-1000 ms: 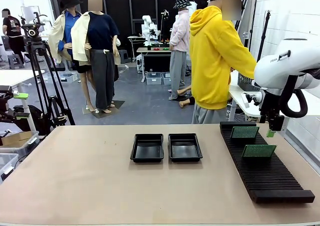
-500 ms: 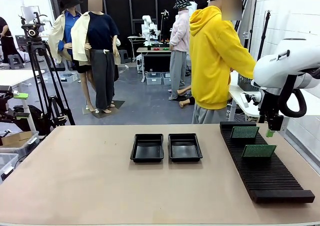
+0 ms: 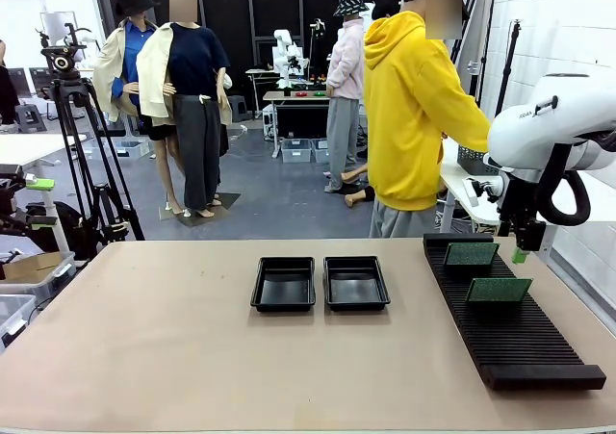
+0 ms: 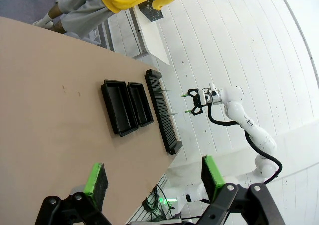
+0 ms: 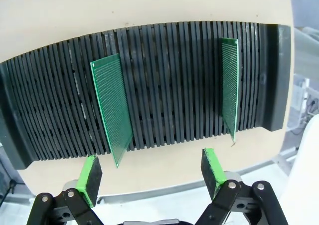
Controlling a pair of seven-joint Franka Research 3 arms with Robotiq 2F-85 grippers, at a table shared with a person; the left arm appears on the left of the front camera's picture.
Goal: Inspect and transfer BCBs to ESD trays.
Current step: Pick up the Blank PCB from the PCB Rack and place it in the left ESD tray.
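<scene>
Two green BCBs [image 3: 471, 254] [image 3: 499, 290] stand on edge in slots of the long black rack [image 3: 520, 343] at the table's right. From the right wrist view they are one BCB [image 5: 112, 105] on the left and the other [image 5: 230, 85] on the right. My right gripper [image 3: 521, 254] hovers open beside the rack's far right edge; its jaws [image 5: 151, 172] are spread wide with nothing between them. Two black ESD trays [image 3: 284, 285] [image 3: 356, 283] lie side by side mid-table, with nothing in them. My left gripper [image 4: 154, 177] is open, high above the table.
A person in a yellow hoodie [image 3: 419, 107] stands at the far side, turned toward a white side table [image 3: 472, 189]. A tripod [image 3: 82, 155] stands beyond the table's far left. The tabletop [image 3: 144, 338] around the trays is bare.
</scene>
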